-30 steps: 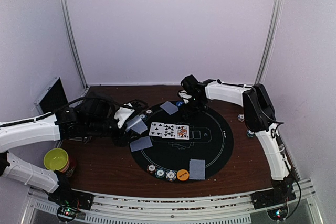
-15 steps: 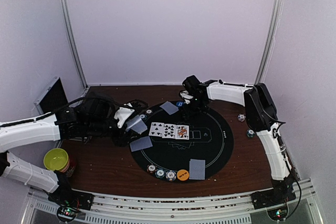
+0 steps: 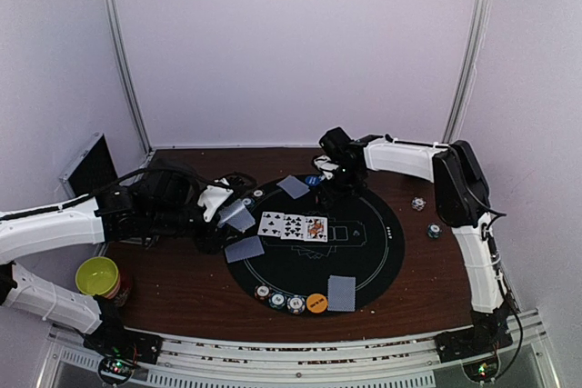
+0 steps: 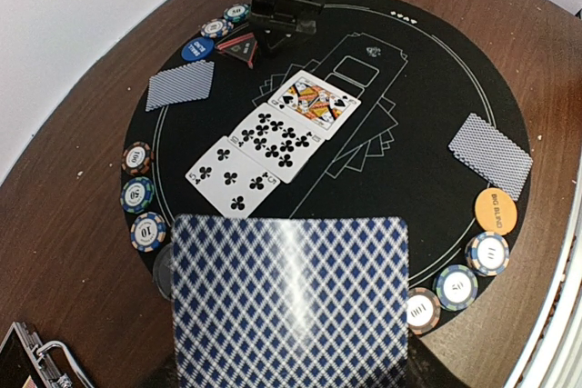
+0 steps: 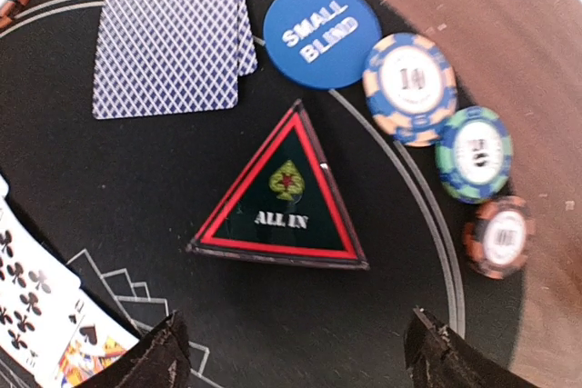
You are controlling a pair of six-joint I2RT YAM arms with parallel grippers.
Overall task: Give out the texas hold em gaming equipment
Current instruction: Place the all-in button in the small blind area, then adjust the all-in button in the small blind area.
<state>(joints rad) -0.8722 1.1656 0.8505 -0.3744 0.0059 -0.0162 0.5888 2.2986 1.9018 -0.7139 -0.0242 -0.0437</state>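
A round black mat (image 3: 364, 252) holds three face-up cards (image 3: 293, 225) and face-down grey-blue-backed cards (image 3: 293, 186). Striped chips (image 3: 277, 299) and an orange button (image 3: 316, 303) lie at its near edge. My left gripper (image 3: 227, 211) is shut on a face-down card (image 4: 291, 302), which hides its fingers. My right gripper (image 5: 296, 361) is open and empty, just above the red triangle marker (image 5: 282, 193), which lies flat on the mat. A blue button (image 5: 321, 34), three chips (image 5: 409, 88) and a face-down pair (image 5: 168, 29) lie beside the marker.
A yellow-green bowl (image 3: 97, 275) stands at the near left. A metal case (image 3: 88, 165) leans at the far left. Three loose chips (image 3: 417, 203) lie on the brown table right of the mat. More chips (image 4: 136, 194) line the mat's left rim.
My right gripper has drawn slightly back and to the right, away from the triangle marker, and the forearm has shifted right. The left arm and its card have not moved.
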